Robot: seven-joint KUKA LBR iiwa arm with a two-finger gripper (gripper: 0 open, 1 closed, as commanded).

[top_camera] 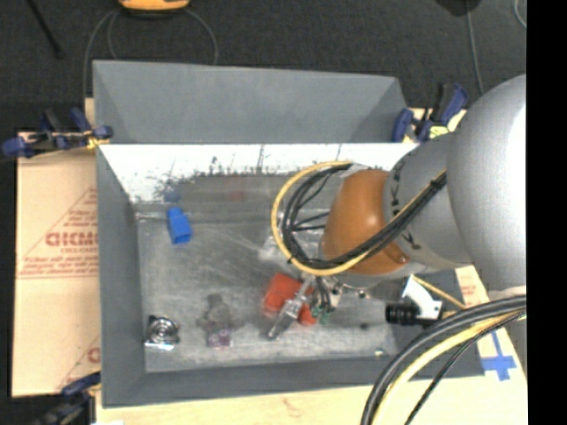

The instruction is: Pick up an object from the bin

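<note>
My gripper (285, 315) reaches down to the bin floor near the front wall, right of centre, below the arm's orange cover. A red-orange block (280, 292) lies right against it on its upper left side, partly hidden by it. A small green piece (321, 313) shows just right of the gripper. A clear, purplish plastic piece (217, 324) rests on the floor a short way to the left.
A blue block (179, 226) stands at the back left of the bin. A shiny silver round thing (162, 331) sits in the front left corner. A black and white piece (413, 307) lies at the right, under the arm. The arm and its cables cover the bin's right part.
</note>
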